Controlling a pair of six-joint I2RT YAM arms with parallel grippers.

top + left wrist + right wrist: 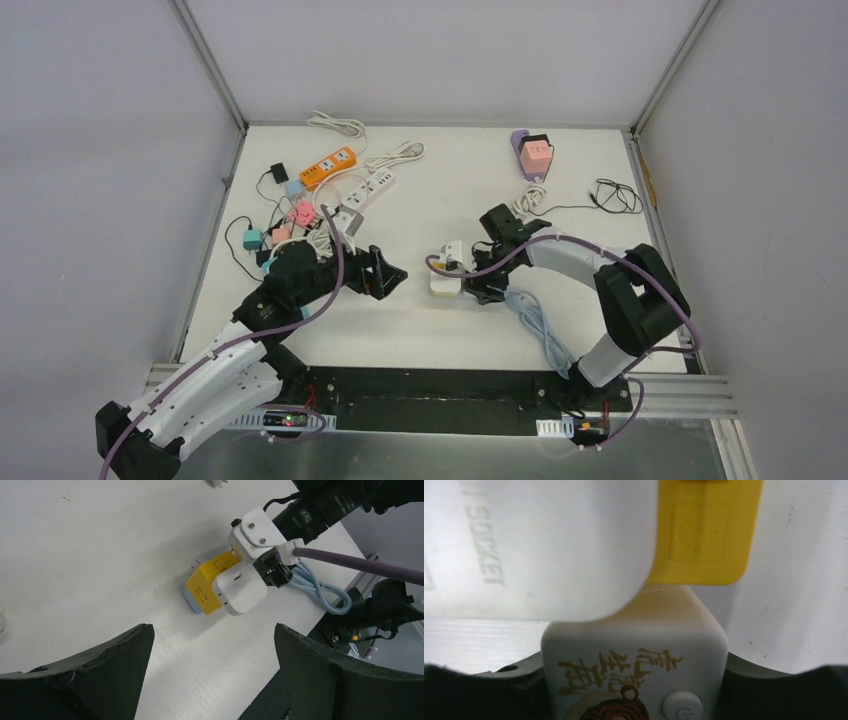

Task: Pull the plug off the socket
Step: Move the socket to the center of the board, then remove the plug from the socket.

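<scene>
shows right gripper [465,278] opening around a white tiger-print plug [634,650] butting against a yellow socket cube [202,587], left gripper [392,272] spread open nearby, apart from them.

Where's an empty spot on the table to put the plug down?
Two bare patches: the back middle, between the pile of power strips and the purple adapter, and the near middle, between the left claw and the blue cable. The back left corner is crowded.
</scene>
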